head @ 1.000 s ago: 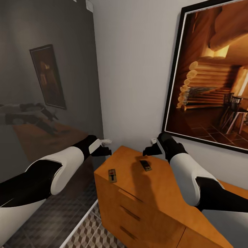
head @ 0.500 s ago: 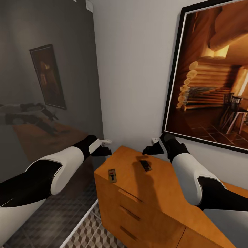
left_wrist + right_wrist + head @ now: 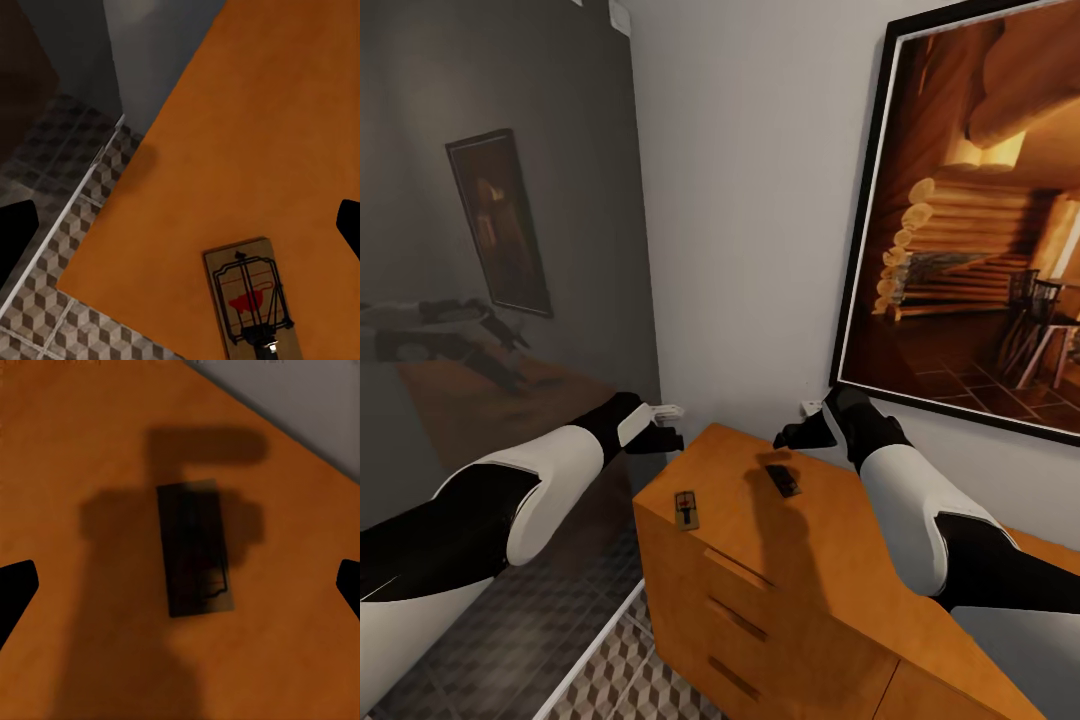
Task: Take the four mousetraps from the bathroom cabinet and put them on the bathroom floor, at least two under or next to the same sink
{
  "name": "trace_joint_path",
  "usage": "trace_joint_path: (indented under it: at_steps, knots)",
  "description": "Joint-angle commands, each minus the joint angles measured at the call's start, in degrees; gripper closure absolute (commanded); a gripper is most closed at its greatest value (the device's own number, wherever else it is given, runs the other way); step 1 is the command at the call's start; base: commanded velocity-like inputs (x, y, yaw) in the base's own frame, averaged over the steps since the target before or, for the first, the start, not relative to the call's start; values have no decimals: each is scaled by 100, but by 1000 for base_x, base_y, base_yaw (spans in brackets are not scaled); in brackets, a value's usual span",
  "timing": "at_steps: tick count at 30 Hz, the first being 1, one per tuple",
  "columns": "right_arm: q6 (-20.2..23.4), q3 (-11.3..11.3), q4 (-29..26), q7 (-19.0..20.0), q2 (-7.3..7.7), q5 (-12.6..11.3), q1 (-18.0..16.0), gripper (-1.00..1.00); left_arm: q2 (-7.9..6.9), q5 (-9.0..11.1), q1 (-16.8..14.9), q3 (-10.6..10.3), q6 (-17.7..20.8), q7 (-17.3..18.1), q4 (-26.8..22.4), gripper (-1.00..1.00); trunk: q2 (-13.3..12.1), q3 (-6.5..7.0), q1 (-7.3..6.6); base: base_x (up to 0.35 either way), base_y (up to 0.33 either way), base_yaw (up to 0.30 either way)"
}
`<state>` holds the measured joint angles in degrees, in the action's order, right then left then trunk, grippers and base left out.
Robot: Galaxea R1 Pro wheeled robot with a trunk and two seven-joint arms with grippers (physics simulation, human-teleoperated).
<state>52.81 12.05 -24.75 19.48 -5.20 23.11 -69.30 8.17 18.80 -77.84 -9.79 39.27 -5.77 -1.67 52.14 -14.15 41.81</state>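
Observation:
Two mousetraps lie on the flat top of the orange-brown cabinet [image 3: 830,580]: one [image 3: 686,509] near its left front corner, one [image 3: 783,480] further back in the shadow of my right arm. My left gripper [image 3: 665,422] hovers open beside the cabinet's left back corner; in the left wrist view the near mousetrap [image 3: 251,296] lies below it on the cabinet top [image 3: 247,135]. My right gripper [image 3: 798,428] hangs open above the shaded mousetrap [image 3: 193,547], with nothing between its fingers. The cube-patterned bathroom floor [image 3: 620,680] shows at the cabinet's foot.
A large framed painting [image 3: 980,220] hangs on the wall behind the cabinet, close to my right arm. A dark reflective panel [image 3: 490,300] stands at the left, with a pale strip [image 3: 595,650] along its base on the floor. Drawer handles [image 3: 735,620] face front.
My right gripper has barely moved above the shaded mousetrap. The left arm and both mousetraps have stayed put.

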Motion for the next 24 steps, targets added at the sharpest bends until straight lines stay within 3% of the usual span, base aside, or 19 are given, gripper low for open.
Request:
trace_joint_path:
  at_steps: [1,24]
  knots:
    - [-3,43,-5,37,-7,61,-5,-100,0,62,-3,-34,28,-38,-10,-100,6,-8,1,0,0,0]
    - [-391,27,45,-14,-2,71,-5,-100,0,55,-3,-34,28,-38,-11,-100,6,-8,1,0,0,0]
